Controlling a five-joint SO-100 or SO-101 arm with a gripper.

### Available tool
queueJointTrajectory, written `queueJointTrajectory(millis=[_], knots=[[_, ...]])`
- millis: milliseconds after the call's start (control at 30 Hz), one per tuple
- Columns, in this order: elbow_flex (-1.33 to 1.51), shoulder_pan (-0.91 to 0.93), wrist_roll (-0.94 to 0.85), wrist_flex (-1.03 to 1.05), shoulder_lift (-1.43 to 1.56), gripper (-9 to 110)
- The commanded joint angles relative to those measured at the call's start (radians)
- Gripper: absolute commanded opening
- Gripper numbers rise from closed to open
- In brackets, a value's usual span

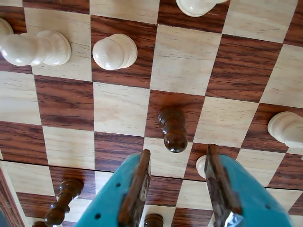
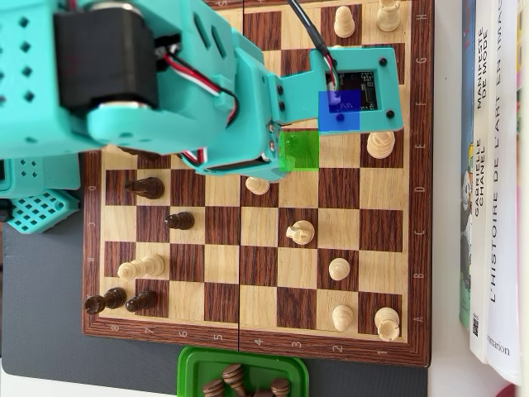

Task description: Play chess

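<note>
Surface: wooden chessboard (image 2: 256, 273) of light and dark brown squares, resting on a dark grey mat (image 2: 41, 314) on a white table.
Gripper: my teal two-finger gripper (image 1: 176, 163) hangs over the board with its jaws spread apart and nothing between them.
Dark pawn: a dark brown wooden pawn (image 1: 173, 130) stands on the board just ahead of my fingertips in the wrist view, not touched by either finger.
Arm: my teal plastic arm (image 2: 165, 83) covers the upper left of the board in the overhead view.
Light pieces: cream wooden pieces are scattered about, one being a cream pawn (image 2: 301, 232) near the board's middle.
Dark pieces: several stand along the left side in the overhead view, among them a dark brown pawn (image 2: 178, 221).
Tray: a green plastic tray (image 2: 192, 368) at the bottom edge holds dark pieces.
Books: white-spined books (image 2: 496, 165) lie beside the board on the right.
</note>
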Motion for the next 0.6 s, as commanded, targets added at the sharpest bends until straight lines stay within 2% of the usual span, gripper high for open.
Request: queueJointTrajectory(millis=[0, 567], knots=[[-0.048, 0.005, -0.002, 0.002, 0.005, 17], [-0.101, 0.012, -0.003, 0.011, -0.049, 17]])
